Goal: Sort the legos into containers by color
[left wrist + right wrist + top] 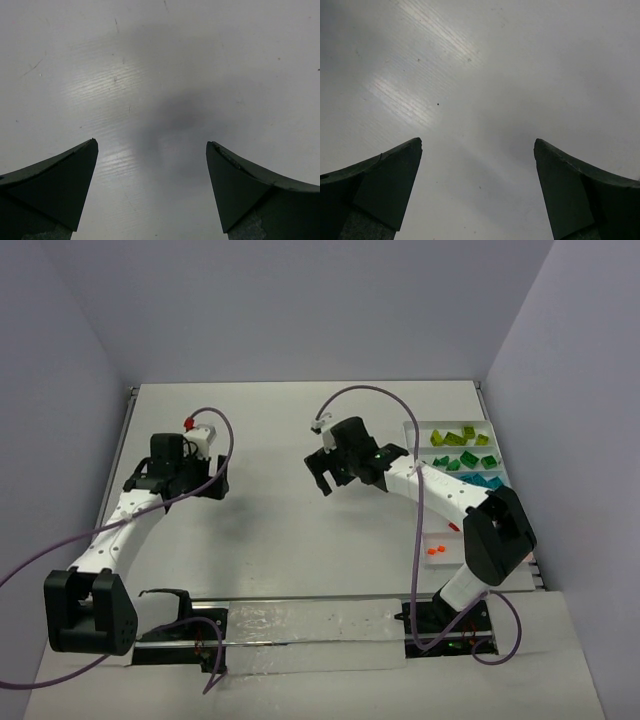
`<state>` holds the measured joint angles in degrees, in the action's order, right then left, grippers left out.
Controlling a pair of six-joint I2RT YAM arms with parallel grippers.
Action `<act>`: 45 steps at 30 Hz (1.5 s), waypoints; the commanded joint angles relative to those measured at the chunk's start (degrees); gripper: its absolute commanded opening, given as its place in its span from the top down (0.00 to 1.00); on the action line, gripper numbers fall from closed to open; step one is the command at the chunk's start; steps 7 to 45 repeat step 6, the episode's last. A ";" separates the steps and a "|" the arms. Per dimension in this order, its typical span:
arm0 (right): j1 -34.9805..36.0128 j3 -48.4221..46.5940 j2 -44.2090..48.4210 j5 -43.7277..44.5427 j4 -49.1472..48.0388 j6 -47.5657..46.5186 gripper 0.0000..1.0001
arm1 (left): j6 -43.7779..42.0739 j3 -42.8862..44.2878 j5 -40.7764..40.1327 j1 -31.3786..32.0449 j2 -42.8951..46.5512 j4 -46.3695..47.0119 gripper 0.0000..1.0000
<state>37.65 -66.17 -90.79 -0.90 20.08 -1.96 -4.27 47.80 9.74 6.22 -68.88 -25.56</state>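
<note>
The containers are one long white tray (412, 440) at the table's right edge, partly covered by my right arm. Its compartments hold lime green legos (455, 437), dark green legos (466, 461), teal legos (482, 481), a red lego (453, 527) and orange legos (434, 551). My right gripper (322, 478) (477, 141) hangs over the middle of the table, well left of the tray, open with only bare tabletop between its fingers. My left gripper (212, 484) (151, 144) is over the left side of the table, open and holding nothing.
White walls close in the table on the left, back and right. Purple cables loop from both wrists. A small red cable tip (188, 423) sticks up behind the left wrist. Both arm bases sit at the near edge.
</note>
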 commanded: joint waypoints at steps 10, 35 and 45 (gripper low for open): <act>0.50 1.83 4.46 1.95 -7.60 5.57 0.00 | -0.83 -2.54 -1.22 -0.15 1.65 8.49 0.01; 0.50 1.83 4.46 1.95 -7.60 5.57 0.00 | -0.83 -2.54 -1.22 -0.15 1.65 8.49 0.01; 0.50 1.83 4.46 1.95 -7.60 5.57 0.00 | -0.83 -2.54 -1.22 -0.15 1.65 8.49 0.01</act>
